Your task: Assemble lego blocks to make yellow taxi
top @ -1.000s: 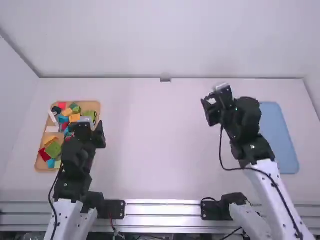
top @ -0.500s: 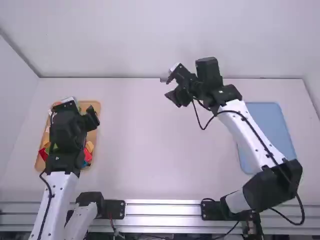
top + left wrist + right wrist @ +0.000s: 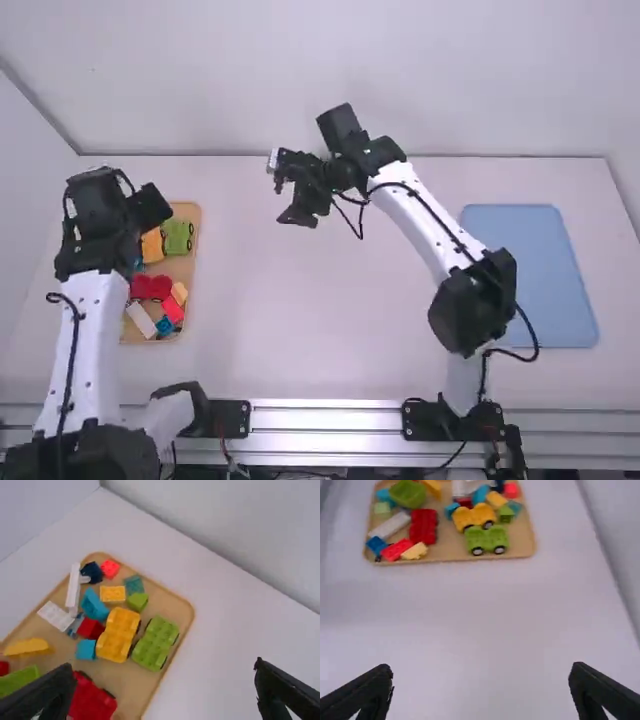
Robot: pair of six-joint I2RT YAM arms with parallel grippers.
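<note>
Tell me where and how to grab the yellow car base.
I'd come from above and pinch its long sides: the yellow car base sits wheels-down and is longer than wide. The green car base lies close alongside, so one finger probably needs care slipping between.

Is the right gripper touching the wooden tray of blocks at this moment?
Apart. The right wrist view shows bare white table between the right gripper, its fingers open, and the tray; the high view shows a gap too.
</note>
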